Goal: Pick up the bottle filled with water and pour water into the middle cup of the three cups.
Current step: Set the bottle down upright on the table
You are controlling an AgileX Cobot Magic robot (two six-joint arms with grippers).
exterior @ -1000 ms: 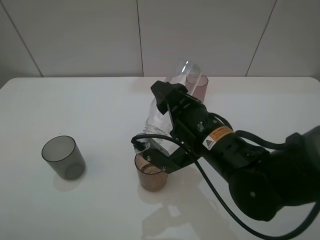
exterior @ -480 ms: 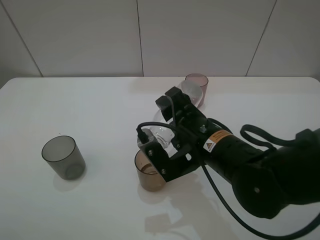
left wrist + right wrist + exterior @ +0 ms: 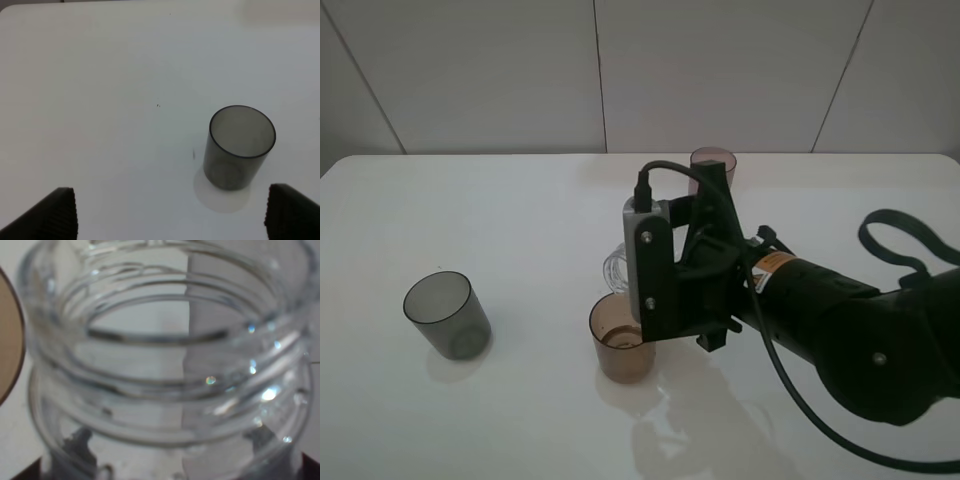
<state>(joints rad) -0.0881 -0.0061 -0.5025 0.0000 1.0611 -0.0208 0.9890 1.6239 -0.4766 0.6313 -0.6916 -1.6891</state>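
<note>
You are carrying out the pour: your right gripper (image 3: 668, 272) is clamping fully closed on the small clear plastic bottle (image 3: 614, 267), holding it tipped with its ribbed neck just over the translucent brown-amber middle cup (image 3: 620, 345). Next probably calls for keeping the mouth over the rim.

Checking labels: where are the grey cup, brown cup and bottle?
grey cup (image 3: 232, 165), left wrist view, side wall.
brown cup (image 3: 623, 362), high view, side wall.
bottle (image 3: 165, 390), right wrist view, threaded neck.
</note>
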